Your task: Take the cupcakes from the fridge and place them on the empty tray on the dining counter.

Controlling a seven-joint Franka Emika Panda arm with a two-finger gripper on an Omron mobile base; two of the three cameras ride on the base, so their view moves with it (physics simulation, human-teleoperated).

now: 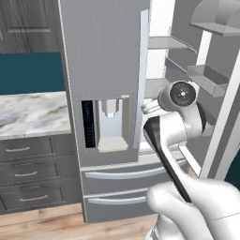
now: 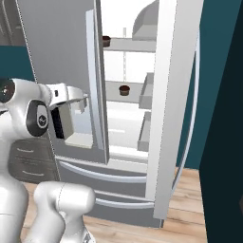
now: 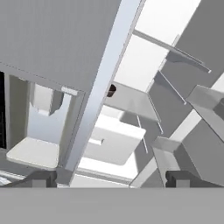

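The white arm (image 1: pixel 187 187) rises from its base, bends at a dark elbow and reaches forward. Its wrist is tilted. The gripper (image 3: pixel 111 179) points ahead with its two dark fingers (image 3: pixel 43 178) spread wide apart, and nothing is between them.

We see dark brown cupcakes (image 2: pixel 124 89) on white shelves inside the grey steel fridge (image 2: pixel 61 57).

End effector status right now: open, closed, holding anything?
End effector: open and empty, dark tips spread wide, facing the long vertical handle of the tall grey steel fridge.
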